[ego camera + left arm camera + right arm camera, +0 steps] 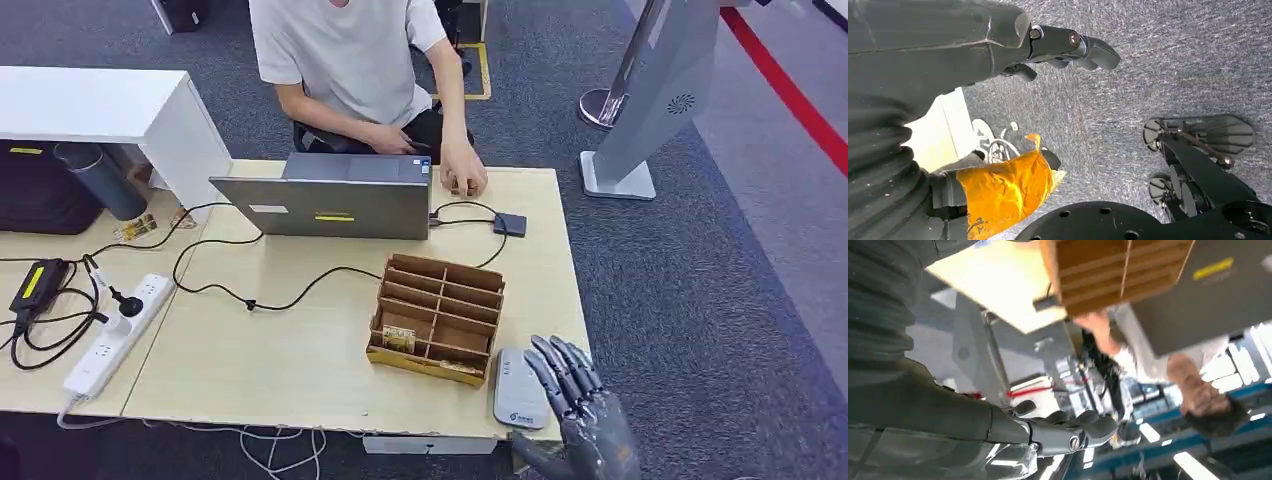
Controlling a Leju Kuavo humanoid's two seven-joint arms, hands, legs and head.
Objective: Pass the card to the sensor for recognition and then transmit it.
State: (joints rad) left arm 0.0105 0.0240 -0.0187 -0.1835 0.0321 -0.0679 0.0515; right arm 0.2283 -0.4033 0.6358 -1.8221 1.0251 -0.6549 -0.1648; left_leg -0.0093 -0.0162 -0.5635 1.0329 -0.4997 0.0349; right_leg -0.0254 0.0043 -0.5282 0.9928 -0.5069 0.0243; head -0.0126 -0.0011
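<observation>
Cards (398, 338) are seen standing in the near compartments of a brown cardboard organizer (438, 318) on the wooden table (300, 350); a second pale slip (460, 368) lies in the near right compartment. They are small, tan with a light patch, and set on edge, presumably so that a hand can pinch them from above. No finer marking can be read on them.

Just beside the organizer, at the near right corner of the table, a grey flat card reader (518, 388) is laid face up, judged to be the sensor, placed close so a card needs only a short carry. The right hand (578, 405) is held at the table's near right edge, beside the reader, fingers extended and slightly apart, nothing in it; the same loosely spread fingers are shown in the right wrist view (1068, 430). No card has been taken yet, so the first pick is judged to be still ahead.

The left hand (1068, 47) hangs over grey carpet, fingers slightly curled and empty, beside the table's edge.

Farther off, a grey laptop (325, 205) is wired to a small dark box (509, 224), and a person (350, 60) sits behind it with a hand (462, 178) on the table, probably as the one to receive the card. A white power strip (118, 335) lies at the left.
</observation>
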